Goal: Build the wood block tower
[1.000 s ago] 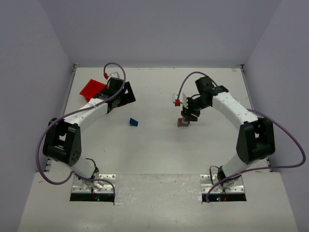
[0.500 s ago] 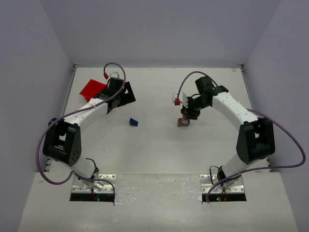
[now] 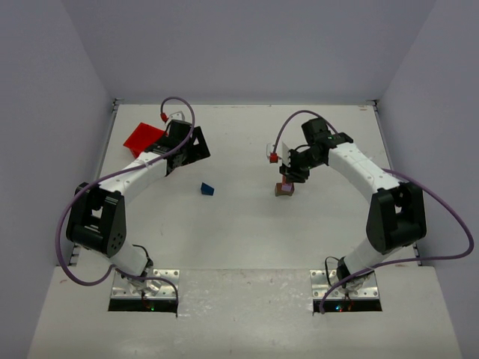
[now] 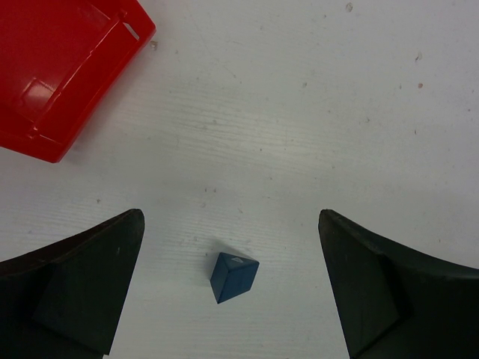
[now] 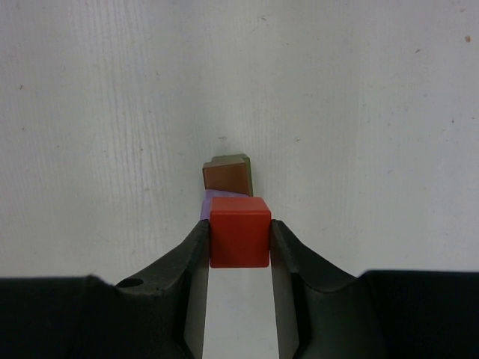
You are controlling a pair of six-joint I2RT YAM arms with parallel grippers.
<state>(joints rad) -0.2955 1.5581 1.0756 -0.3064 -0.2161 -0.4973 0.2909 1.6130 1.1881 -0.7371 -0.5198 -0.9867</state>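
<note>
My right gripper [image 5: 239,238] is shut on an orange-red block [image 5: 239,230] and holds it above the table, just over a lilac block [image 5: 205,206] that sits against a brown block [image 5: 227,176]. In the top view the right gripper [image 3: 293,174] hangs just behind the brown block [image 3: 281,191] and the lilac block [image 3: 289,187]. A dark blue wedge [image 4: 233,277] lies on the table between the fingers of my left gripper [image 4: 230,221], which is open and above it. In the top view the wedge [image 3: 207,189] lies in front of the left gripper [image 3: 187,152].
A red plastic bin [image 3: 143,137] lies at the far left of the table, behind the left gripper; its corner shows in the left wrist view [image 4: 63,67]. Grey walls enclose the white table [image 3: 239,232] on three sides.
My right gripper has closed on the orange-red block. The left arm has not moved.
</note>
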